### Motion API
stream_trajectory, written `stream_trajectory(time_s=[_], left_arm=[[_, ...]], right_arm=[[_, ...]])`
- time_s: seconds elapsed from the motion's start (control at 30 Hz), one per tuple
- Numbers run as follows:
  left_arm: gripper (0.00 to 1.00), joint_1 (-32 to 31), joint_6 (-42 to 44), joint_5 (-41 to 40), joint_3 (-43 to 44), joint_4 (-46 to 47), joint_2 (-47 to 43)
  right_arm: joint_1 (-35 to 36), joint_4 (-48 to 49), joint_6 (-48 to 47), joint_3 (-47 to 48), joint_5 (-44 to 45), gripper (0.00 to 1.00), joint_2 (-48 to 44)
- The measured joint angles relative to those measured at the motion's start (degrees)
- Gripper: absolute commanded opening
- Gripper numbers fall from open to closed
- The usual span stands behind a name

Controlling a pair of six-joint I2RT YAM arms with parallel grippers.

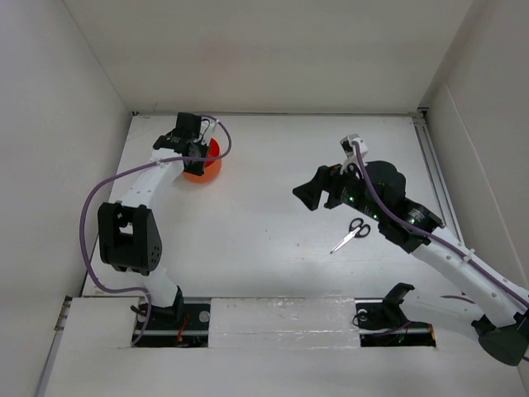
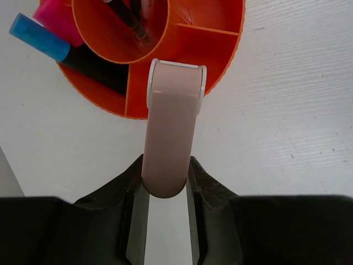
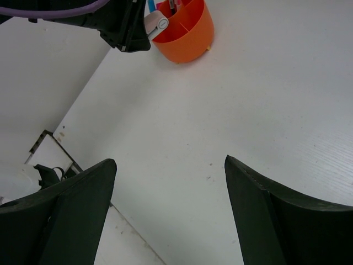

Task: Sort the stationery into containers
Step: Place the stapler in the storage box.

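Top external view: the left pincer hangs over the round orange organiser at the far left of the desk. The black-handled scissors lie flat on the right half, well apart from the organiser. Their long axis runs on a diagonal, with the handles far-right and the blade tips near-left. The right pincer hovers just beyond them, so the right arm is clearly the nearer of the 2.

Left wrist view: the left pincer pinches a pale pink oblong item by its near end; what kind of item it is I cannot tell. Its long axis points straight away from the pincer. Its white-framed far end overlaps the rim of an outer compartment of the organiser. That overlap probably decides the coming drop, as the tip needs to sit inside the wall before release. 2 highlighters, blue-capped and pink-capped, lean out of a left compartment, and dark pens stand in the centre well.

Right wrist view: the right pincer is spread wide with only bare desk between its fingers. The scissors do not show in this view.
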Motion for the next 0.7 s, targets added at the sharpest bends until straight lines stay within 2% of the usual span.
stream_trajectory(time_s=[0.7], left_arm=[[0.0,0.0,-0.02,0.15,0.39,0.02,2.51]], right_arm=[[0.0,0.09,0.0,-0.55,-0.57,0.85,0.0]])
